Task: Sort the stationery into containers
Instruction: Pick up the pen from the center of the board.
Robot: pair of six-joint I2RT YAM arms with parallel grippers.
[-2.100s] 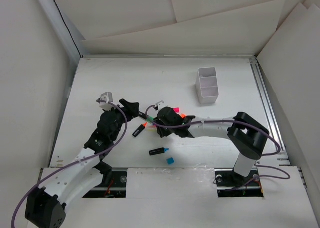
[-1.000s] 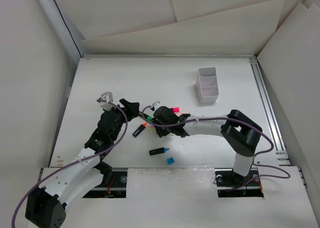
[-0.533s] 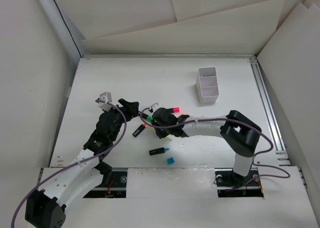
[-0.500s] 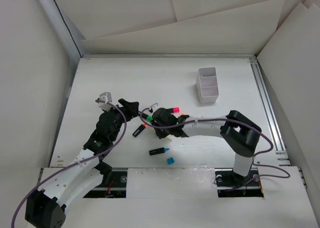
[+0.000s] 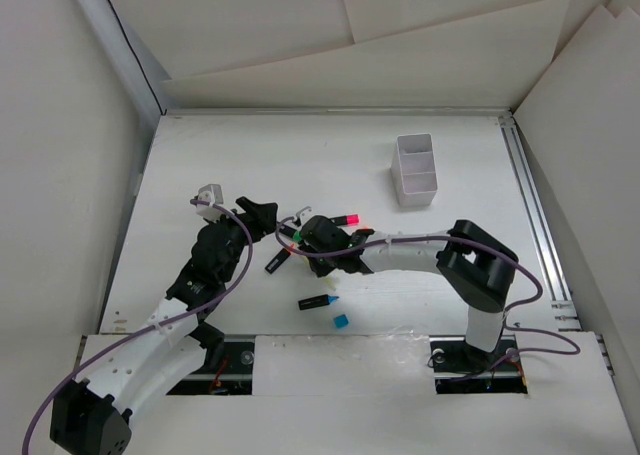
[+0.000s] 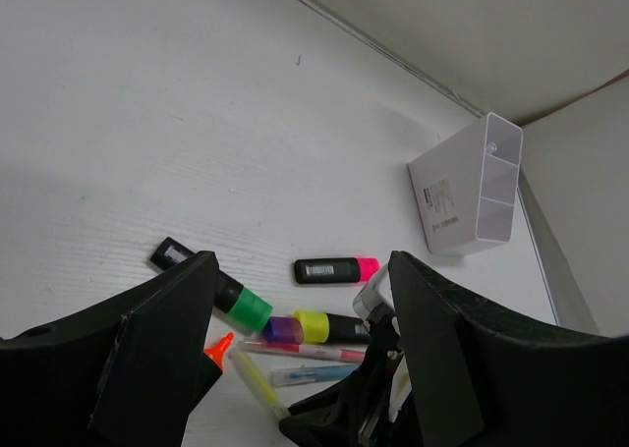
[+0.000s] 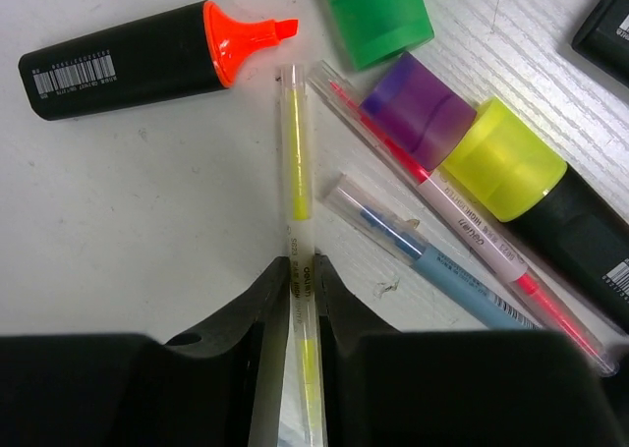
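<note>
Step in hand: pickup. My right tool was clamped on the thin yellow pen, which lay mid-counter. My left tool hung spread and empty. Next move, as I judged it: lift clear, then carry to the white box towards the far right corner.

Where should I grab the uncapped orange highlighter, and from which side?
Probably mid-barrel on the orange highlighter, from straight above, pinching across its width. It lies flat with bare table along both long sides, and its exposed tip crowds the yellow pen.
</note>
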